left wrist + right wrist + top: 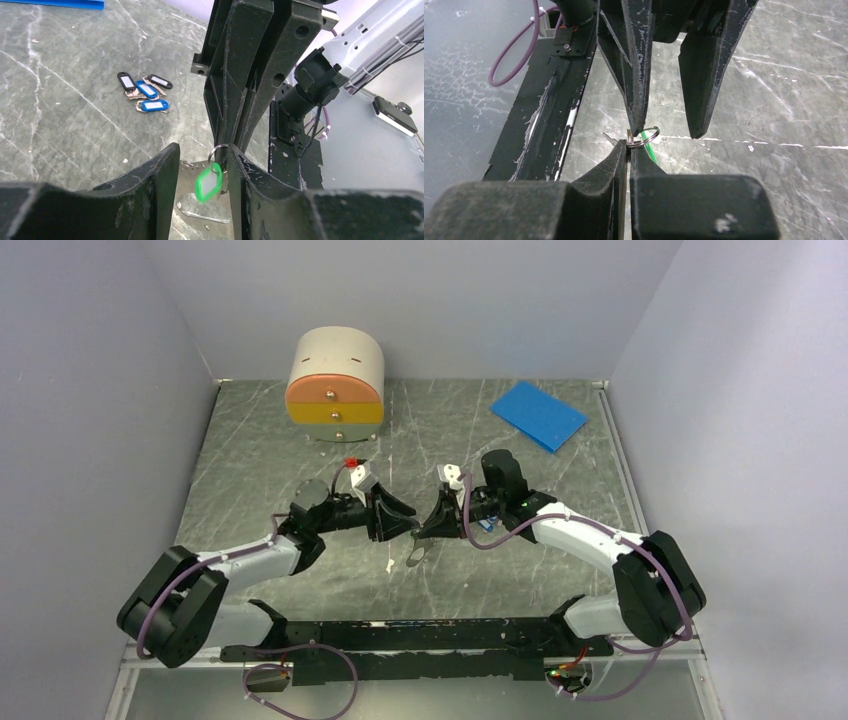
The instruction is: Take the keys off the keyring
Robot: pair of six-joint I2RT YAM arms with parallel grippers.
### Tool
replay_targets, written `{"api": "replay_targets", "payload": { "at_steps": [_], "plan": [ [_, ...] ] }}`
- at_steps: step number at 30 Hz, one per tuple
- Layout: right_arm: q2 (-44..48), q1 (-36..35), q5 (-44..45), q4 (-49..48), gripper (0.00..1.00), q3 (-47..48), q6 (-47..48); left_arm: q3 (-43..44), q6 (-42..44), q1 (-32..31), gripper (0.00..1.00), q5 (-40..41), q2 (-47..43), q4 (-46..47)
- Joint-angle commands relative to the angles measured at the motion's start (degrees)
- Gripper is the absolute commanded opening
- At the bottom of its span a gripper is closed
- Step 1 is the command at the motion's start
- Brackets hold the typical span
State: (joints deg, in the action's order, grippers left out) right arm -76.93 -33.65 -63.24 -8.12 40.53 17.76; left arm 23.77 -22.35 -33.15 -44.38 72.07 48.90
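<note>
My right gripper (629, 146) is shut on a small silvery split ring, the keyring (647, 136), and holds it above the table. The green tag of the keys (209, 182) hangs from that ring (218, 149); it also shows as a green sliver in the right wrist view (649, 148). My left gripper (202, 150) is open, with the tag between its fingers; one fingertip (638, 127) touches the ring. A flat silvery metal piece (200, 210) shows under the tag. From above, the two grippers (400, 523) (428, 527) meet tip to tip at mid-table.
A bunch of blue and black tags (145, 92) lies on the table beside the right arm. A round drawer box (335, 385) stands at the back, a blue flat pad (538, 413) at the back right. A black rail (420, 635) runs along the near edge.
</note>
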Motion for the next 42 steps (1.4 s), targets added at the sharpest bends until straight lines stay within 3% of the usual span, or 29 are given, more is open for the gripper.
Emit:
{"api": "replay_targets", "payload": {
  "at_steps": [1, 11, 15, 20, 27, 34, 36, 42],
  "plan": [
    [0.2, -0.2, -3.0, 0.5, 0.00, 2.4, 2.7, 2.0, -1.9, 0.7, 0.44, -4.6, 1.9, 4.6],
    [0.4, -0.3, -3.2, 1.0, 0.00, 2.5, 3.5, 3.0, -5.1, 1.2, 0.40, -12.4, 6.8, 10.4],
    [0.3, -0.3, -2.7, 1.6, 0.00, 2.6, 3.9, 3.8, -6.8, 1.2, 0.28, -15.7, 8.8, 12.6],
    [0.6, -0.2, -1.3, 1.6, 0.00, 2.4, 3.9, 4.0, -6.3, 1.3, 0.04, -16.3, 8.3, 11.5],
    [1.6, -0.2, 0.9, -0.5, 0.01, 1.0, 2.5, 2.2, 0.0, 1.3, 0.03, -9.3, -1.3, 2.1],
    [3.1, -0.2, 3.5, -6.4, 0.27, -1.7, -1.9, 0.1, 5.0, 0.0, 0.03, -1.1, -8.0, -5.4],
    [3.4, -0.2, 4.8, -7.7, 0.38, -2.5, -3.7, 0.1, 5.4, -0.6, 0.02, 0.1, -8.2, -6.1],
    [8.4, -1.4, 14.2, -18.8, 0.65, -10.2, -12.9, -0.1, 6.4, -1.4, 0.03, 5.2, -10.3, -9.2]
  ]
}}
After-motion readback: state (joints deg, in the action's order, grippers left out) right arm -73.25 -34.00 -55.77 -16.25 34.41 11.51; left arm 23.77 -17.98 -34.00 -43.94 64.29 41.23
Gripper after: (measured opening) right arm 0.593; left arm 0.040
